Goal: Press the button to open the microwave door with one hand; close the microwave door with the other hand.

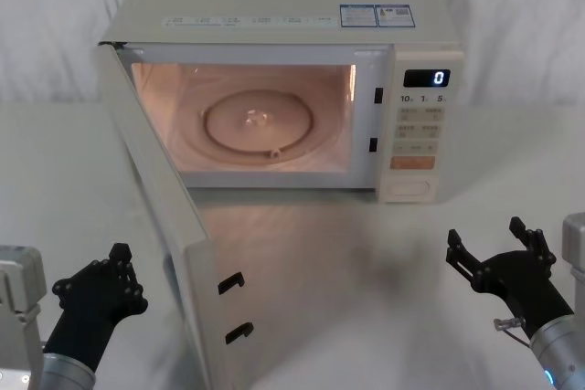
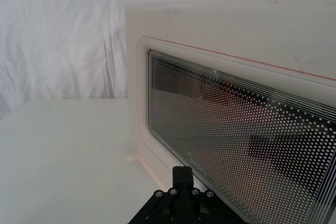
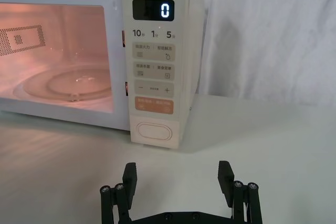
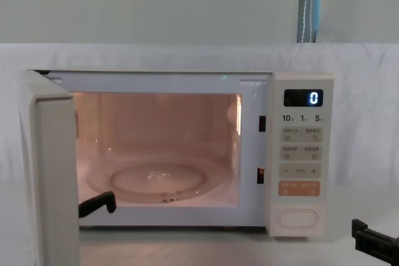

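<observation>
While the door (image 1: 169, 253) hangs swung out on the oven's left, its cavity lit, I see my right gripper (image 1: 498, 253) spread wide, low before the button (image 1: 410, 188) and apart from it. My left gripper (image 1: 99, 285) sits outside the door; I cannot tell its spread.

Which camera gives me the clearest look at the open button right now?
The right wrist view: the button faces the camera straight on, ahead of the open right gripper. The chest view shows it frontally but low and near the corner; the head view shows it from above, farther off.
</observation>
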